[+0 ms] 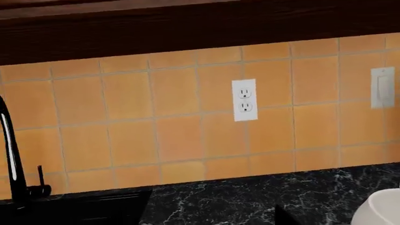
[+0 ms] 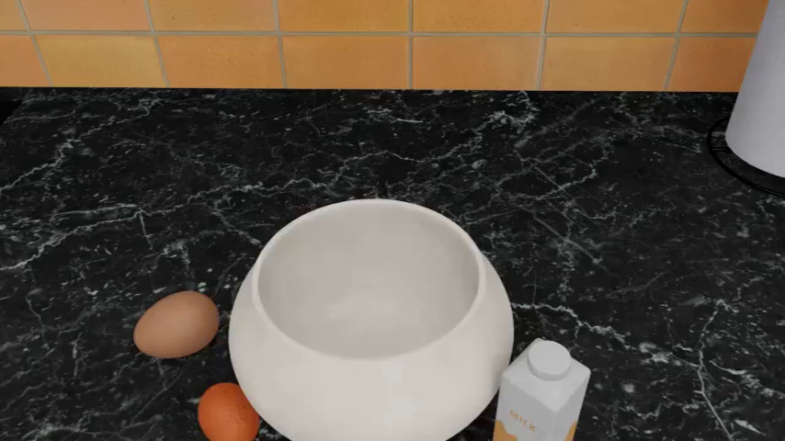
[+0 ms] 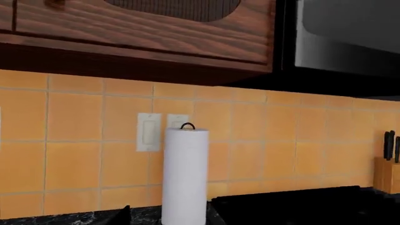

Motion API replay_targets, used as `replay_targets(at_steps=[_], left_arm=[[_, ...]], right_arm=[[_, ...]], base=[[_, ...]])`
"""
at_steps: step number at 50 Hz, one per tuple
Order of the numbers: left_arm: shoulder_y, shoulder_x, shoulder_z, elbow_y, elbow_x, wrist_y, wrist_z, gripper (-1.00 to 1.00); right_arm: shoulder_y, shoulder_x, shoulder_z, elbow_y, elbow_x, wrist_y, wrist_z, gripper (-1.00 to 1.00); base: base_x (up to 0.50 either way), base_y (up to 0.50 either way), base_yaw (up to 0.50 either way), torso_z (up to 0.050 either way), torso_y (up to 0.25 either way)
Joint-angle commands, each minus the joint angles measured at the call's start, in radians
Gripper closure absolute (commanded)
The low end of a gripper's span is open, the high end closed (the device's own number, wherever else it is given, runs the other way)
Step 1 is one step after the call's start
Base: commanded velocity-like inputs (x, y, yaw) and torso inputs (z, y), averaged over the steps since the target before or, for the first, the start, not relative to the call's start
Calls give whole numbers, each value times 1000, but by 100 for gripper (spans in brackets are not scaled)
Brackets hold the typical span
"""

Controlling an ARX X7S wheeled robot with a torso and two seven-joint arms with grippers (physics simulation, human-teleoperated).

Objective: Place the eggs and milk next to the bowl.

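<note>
In the head view the white bowl [image 2: 371, 317] stands on the black marble counter [image 2: 589, 211]. The tan egg [image 2: 176, 323] lies just left of it and the orange egg [image 2: 228, 413] lies at its lower left, close to its side. The milk carton [image 2: 541, 391] stands upright against the bowl's lower right. Neither gripper shows in the head view. The left gripper [image 1: 200, 223] shows one dark fingertip [image 1: 282, 217] far off-centre, so it is open and empty; the bowl's rim [image 1: 381, 208] is beside it. The right gripper [image 3: 200, 223] shows one fingertip [image 3: 125, 214], also open and empty.
A tall white cylinder on a black base [image 2: 763, 87] stands at the counter's back right and also shows in the right wrist view [image 3: 185, 173]. A black faucet [image 1: 11, 154] and sink are at the left. A tiled wall, cabinets, a stove [image 3: 293, 206] and a knife block [image 3: 387, 168] lie behind.
</note>
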Motion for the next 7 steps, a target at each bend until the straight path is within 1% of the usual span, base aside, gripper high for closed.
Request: replay_targets(at_steps=[1,7], left_arm=[[86,14,-308,-41,-153,18,1,-100],[131,36,-410,-47,-160,29,29,-100]], right_arm=[[-61,-76,237,27,1,84,-87,-100],[-91,-123,346,27,-14,124,-153,-100]], base=[[0,0,0,0,0],[0,0,0,0,0]])
